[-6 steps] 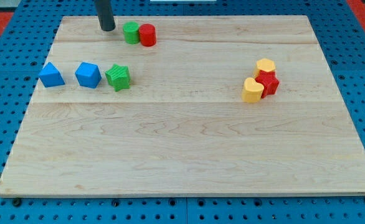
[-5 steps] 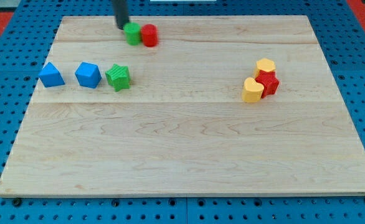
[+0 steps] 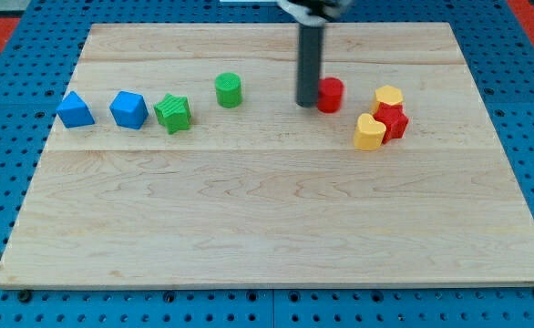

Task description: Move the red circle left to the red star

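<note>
The red circle [image 3: 331, 94] stands right of the board's middle, in the upper half. My tip [image 3: 306, 103] touches its left side. The red star [image 3: 393, 120] lies further right, apart from the circle, wedged between a yellow block [image 3: 388, 97] above it and a yellow block [image 3: 369, 132] at its lower left.
A green circle [image 3: 229, 90] stands left of the tip. A green star [image 3: 173, 113], a blue cube [image 3: 128, 110] and a blue triangular block [image 3: 74, 109] form a row at the view's left. The wooden board [image 3: 267, 237] lies on a blue pegboard.
My tip has moved from the top left to the right and down. The red circle has slid right toward the red star. The green circle has shifted right and down, apart from the red one.
</note>
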Robot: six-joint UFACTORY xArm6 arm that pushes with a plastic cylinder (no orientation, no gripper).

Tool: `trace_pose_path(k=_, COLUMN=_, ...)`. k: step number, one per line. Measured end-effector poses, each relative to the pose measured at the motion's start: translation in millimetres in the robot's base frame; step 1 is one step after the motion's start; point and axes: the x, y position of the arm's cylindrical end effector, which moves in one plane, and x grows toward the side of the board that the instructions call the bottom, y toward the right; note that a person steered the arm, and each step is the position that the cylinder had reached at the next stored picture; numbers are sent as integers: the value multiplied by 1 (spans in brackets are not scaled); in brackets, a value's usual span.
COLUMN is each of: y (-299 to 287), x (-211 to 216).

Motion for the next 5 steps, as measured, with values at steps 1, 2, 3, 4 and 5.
trace_pose_path(k=1, y=-14, x=-43)
trace_pose_path(k=2, y=20, x=-36)
trace_pose_path(k=3, y=46, x=12)
trace_pose_path(k=4, y=18, x=-66)
trace_pose_path(k=5, y=-67, x=-131)
